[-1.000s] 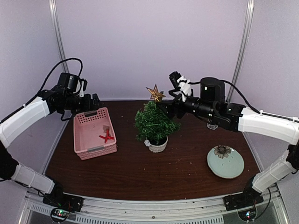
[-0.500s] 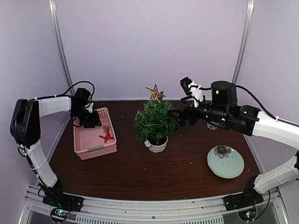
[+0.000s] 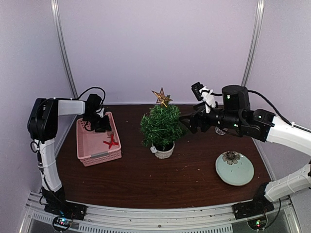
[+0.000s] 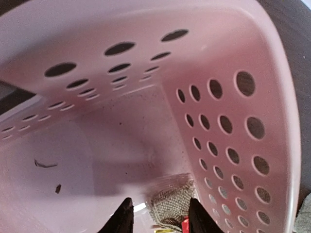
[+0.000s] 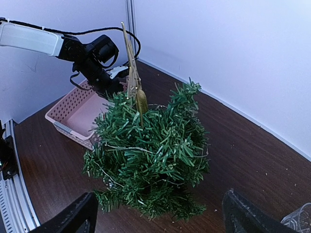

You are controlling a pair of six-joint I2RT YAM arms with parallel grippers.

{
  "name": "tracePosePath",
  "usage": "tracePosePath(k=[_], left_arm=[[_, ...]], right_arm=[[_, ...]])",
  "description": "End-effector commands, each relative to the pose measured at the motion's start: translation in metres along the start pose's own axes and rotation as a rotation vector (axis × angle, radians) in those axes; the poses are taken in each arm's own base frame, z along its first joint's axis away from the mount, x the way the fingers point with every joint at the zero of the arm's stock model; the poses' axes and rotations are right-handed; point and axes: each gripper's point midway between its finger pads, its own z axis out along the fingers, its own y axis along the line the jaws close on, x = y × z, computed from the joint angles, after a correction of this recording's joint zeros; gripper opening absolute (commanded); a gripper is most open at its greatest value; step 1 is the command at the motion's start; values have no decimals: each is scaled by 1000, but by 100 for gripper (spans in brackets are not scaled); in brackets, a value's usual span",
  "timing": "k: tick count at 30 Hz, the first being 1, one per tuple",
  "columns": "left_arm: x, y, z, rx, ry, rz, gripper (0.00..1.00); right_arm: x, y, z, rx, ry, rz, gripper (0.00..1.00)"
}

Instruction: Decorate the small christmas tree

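The small christmas tree, bushy and dark green, stands in a white pot mid-table with a gold star on top and a thin wire wound through its foliage. My left gripper reaches down into the pink perforated basket. In the left wrist view its fingertips flank a small burlap piece, with the gripper narrowed on it. A red ornament lies in the basket. My right gripper hangs open just right of the tree, nothing between its fingers.
A pale green plate with a flower-like ornament sits front right. A clear glass stands behind my right arm and shows at the corner of the right wrist view. The basket wall rises close on the left gripper's right.
My left arm dropped from above the basket down into it, and its jaws narrowed around the burlap piece. My right gripper drew back rightward from the star and treetop.
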Motion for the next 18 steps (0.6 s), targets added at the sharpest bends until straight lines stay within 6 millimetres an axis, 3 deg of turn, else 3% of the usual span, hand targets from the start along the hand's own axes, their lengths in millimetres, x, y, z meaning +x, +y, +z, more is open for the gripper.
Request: tracePosePath(k=[1, 4, 9, 13, 18], left_arm=[[-8, 0, 6, 6, -13, 14, 35], [-2, 1, 6, 14, 10, 12, 28], [-8, -3, -14, 42, -44, 0, 1], [-25, -6, -48, 51, -148, -2, 0], [-49, -19, -107, 83, -344, -2, 0]], right_arm=[[-3, -7, -11, 33, -6, 13, 92], [-3, -7, -13, 37, -7, 12, 92], [-5, -6, -15, 30, -10, 6, 92], [-8, -5, -19, 23, -18, 5, 92], [-14, -2, -26, 8, -37, 13, 92]])
